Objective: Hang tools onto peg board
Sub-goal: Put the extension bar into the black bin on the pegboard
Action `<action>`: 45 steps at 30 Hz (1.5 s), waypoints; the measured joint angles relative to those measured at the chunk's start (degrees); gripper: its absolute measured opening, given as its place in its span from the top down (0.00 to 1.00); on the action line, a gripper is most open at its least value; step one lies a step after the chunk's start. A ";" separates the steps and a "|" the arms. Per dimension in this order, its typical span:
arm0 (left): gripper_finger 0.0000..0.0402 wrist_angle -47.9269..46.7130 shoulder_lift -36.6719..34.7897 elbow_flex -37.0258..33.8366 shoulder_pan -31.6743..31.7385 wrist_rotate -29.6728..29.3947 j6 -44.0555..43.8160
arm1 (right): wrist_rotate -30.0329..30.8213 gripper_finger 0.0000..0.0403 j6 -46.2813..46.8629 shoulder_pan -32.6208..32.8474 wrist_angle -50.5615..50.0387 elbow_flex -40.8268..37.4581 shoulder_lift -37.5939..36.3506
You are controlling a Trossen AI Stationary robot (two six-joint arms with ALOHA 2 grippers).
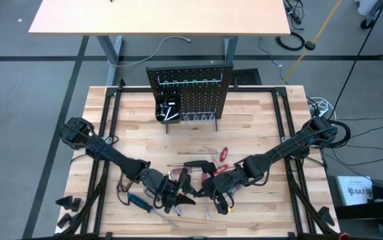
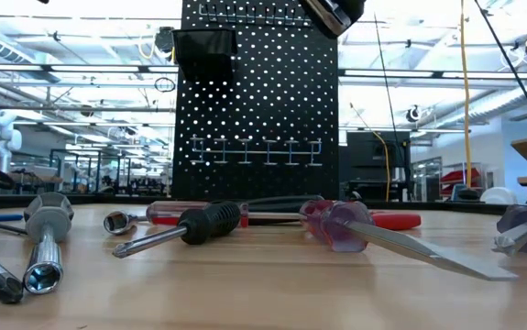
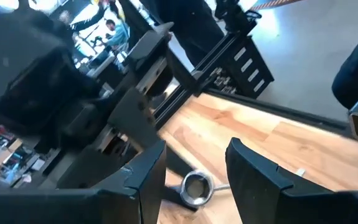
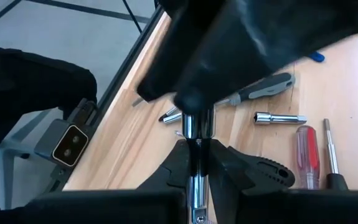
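The right hand (image 4: 197,180) is raised near the front of the counter (image 1: 258,127), clenched on a shiny metal shaft (image 4: 194,149). In its wrist view the shaft is running straight out between the fingers and disappearing into a dark blurred mass, so what the tool is cannot be made out.

The pegboard (image 1: 190,93) is standing upright at the far edge of the counter, well apart from both hands and directly ahead of the gap between them. Its hooks (image 2: 254,148) are facing the hands. To hang, I judge the shaft must be carried forward across the counter and turned to meet a hook.

The left hand (image 3: 194,177) is hanging beside the right, just as near the board, fingers spread and holding nothing. The small ring-ended metal piece (image 3: 195,186) between them is the end of the shaft in the right hand.

Other tools are lying loose at the front: a black screwdriver (image 2: 185,227), a red screwdriver (image 2: 176,213), sockets (image 2: 45,243). From above, both hands are covering what is under them.
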 joint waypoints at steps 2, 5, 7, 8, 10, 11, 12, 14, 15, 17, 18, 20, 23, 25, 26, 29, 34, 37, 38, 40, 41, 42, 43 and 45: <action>0.58 -0.12 0.01 0.00 0.45 0.60 -0.09 | -0.22 0.94 -0.02 0.00 0.12 0.00 0.00; 0.58 -0.18 0.03 0.00 0.81 1.71 -0.24 | -1.07 0.94 -0.93 0.00 1.01 0.00 0.00; 0.58 -0.15 0.12 0.00 0.92 1.85 -0.24 | -1.11 0.94 -1.59 -0.02 1.44 0.00 -0.02; 0.58 -0.16 0.12 0.00 0.90 1.89 -0.24 | -1.13 0.94 -2.01 -0.06 1.40 0.00 -0.02; 0.58 -0.38 0.12 0.00 0.92 1.91 -0.28 | -1.16 0.94 -2.62 -0.16 1.52 0.00 0.00; 0.58 -0.58 0.12 0.00 0.92 1.91 -0.28 | -1.16 0.94 -2.80 -0.27 1.68 0.00 -0.02; 0.58 -0.66 0.12 0.00 0.92 1.91 -0.30 | -1.16 0.94 -2.88 -0.35 1.75 0.00 -0.02; 0.58 -0.54 0.14 0.00 0.92 1.92 -0.90 | -1.16 0.94 -3.10 -0.45 1.64 0.00 -0.02; 0.58 -0.51 0.14 0.00 0.94 1.93 -1.63 | -1.16 0.94 -3.51 -0.61 1.74 0.00 0.00; 0.58 -0.75 0.14 0.00 1.08 1.95 -2.22 | -1.18 0.94 -4.16 -0.70 2.35 0.00 -0.01; 0.58 -0.88 0.14 0.00 1.10 1.95 -2.35 | -1.16 0.94 -4.32 -0.79 2.68 0.00 -0.02; 0.58 -0.93 0.14 0.00 1.10 1.96 -2.82 | -1.23 0.94 -4.91 -0.90 3.36 0.00 -0.02; 0.58 -0.93 0.14 0.00 1.08 1.97 -3.10 | -1.46 0.94 -5.73 -0.91 3.96 0.00 -0.02; 0.58 -1.17 0.14 0.02 1.08 2.10 -3.19 | -1.44 0.94 -5.97 -0.90 4.12 -0.01 -0.02; 0.58 -1.25 0.14 0.02 1.08 2.11 -3.21 | -1.44 0.94 -6.00 -0.90 4.10 -0.02 0.00; 0.59 -1.27 0.14 0.02 1.08 2.10 -3.23 | -1.44 0.94 -5.59 -0.90 4.11 -0.02 0.00; 0.69 -1.27 0.14 0.02 1.13 2.08 -3.21 | -1.45 0.94 -5.41 -0.90 4.13 -0.02 0.00; 0.78 -1.41 0.13 0.03 1.21 2.03 -3.22 | -1.46 0.94 -5.38 -0.90 4.11 -0.02 0.00; 0.81 -1.43 0.14 0.04 1.23 2.02 -3.21 | -1.42 0.94 -5.38 -0.88 4.13 -0.02 0.00; 0.84 -1.47 0.14 0.04 1.23 2.04 -3.21 | -1.44 0.94 -5.38 -0.87 4.11 -0.02 0.00; 0.84 -1.47 0.14 0.04 1.23 2.04 -3.21 | -1.44 0.94 -5.38 -0.87 4.09 -0.04 0.00; 0.84 -1.47 0.13 0.02 1.23 2.04 -3.21 | -1.44 0.94 -5.38 -0.87 4.09 -0.04 0.00; 0.84 -1.48 0.14 0.04 1.23 2.04 -3.21 | -1.44 0.94 -5.38 -0.87 4.09 -0.04 0.00; 0.84 -1.48 0.14 0.04 1.23 2.04 -3.21 | -1.44 0.94 -5.38 -0.87 4.04 -0.04 0.00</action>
